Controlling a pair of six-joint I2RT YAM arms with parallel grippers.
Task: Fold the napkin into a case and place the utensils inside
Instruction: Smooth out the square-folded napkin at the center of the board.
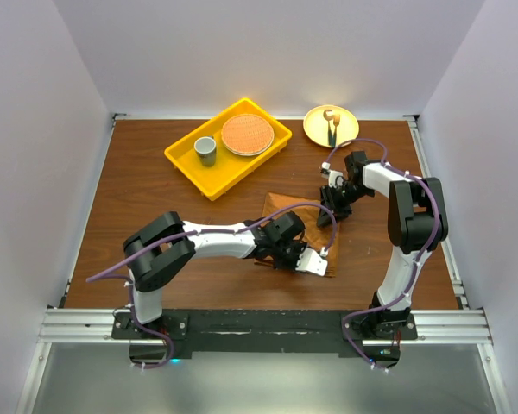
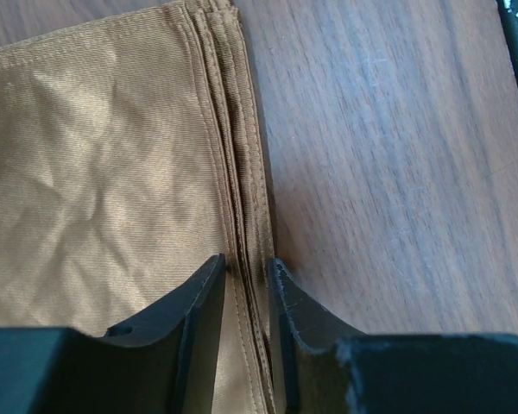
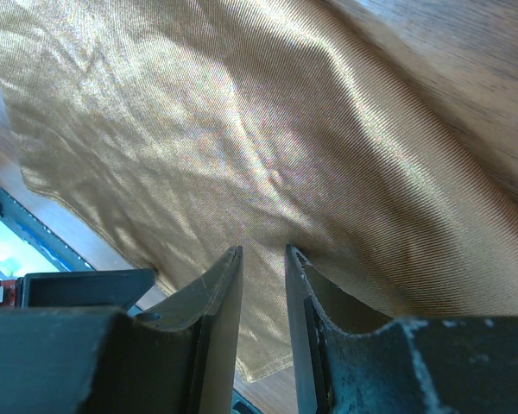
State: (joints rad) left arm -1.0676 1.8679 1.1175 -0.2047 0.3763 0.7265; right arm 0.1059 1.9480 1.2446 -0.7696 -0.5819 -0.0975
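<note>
— Where is the left claw [image 2: 244,269]?
— Closest to the arms' bases, low at the near right edge of the napkin [image 2: 95,172]. Its jaws stand close together, nipped on the stacked, stitched hems of the rust-brown cloth. The hems run straight up between the fingers.
— And the napkin itself?
— Folded in layers on the wooden worktop [image 2: 397,172], in the middle between the two arms.
— The right claw [image 3: 263,254]?
— A little farther back, at the napkin's right side. Its jaws are narrow too, with nothing caught between them. The fabric lies spread beneath the fingers there.
— Beyond that?
— At far left a yellow tray [image 1: 183,158] holds a grey cup [image 1: 205,151] and a round orange plate [image 1: 247,134]. At far right, well apart from the napkin, a small yellow plate [image 1: 314,129] carries the utensils [image 1: 331,128], too small to tell apart.
</note>
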